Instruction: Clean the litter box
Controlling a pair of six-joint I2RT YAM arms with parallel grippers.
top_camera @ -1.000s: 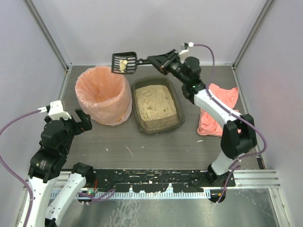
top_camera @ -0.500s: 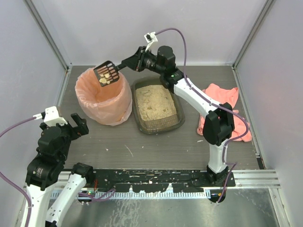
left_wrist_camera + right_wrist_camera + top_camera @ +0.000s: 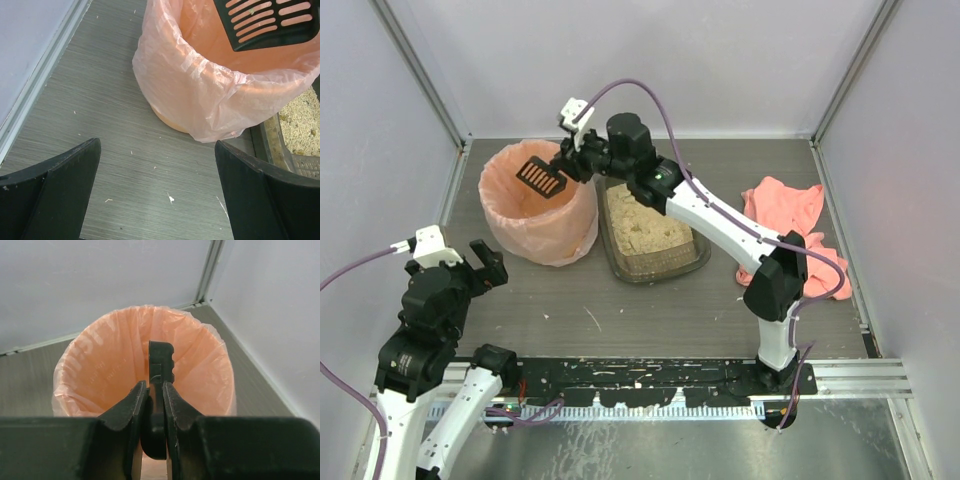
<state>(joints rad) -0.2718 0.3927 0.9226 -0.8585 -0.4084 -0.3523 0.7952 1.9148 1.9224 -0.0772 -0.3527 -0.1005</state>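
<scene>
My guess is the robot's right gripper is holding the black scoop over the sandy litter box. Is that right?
Not quite. The right gripper does hold the black scoop, but it hangs over the round bin with the pink bag, not over the litter box, which sits beside the bin. The top external view shows this, and the right wrist view looks at a slant into the bin.
</scene>
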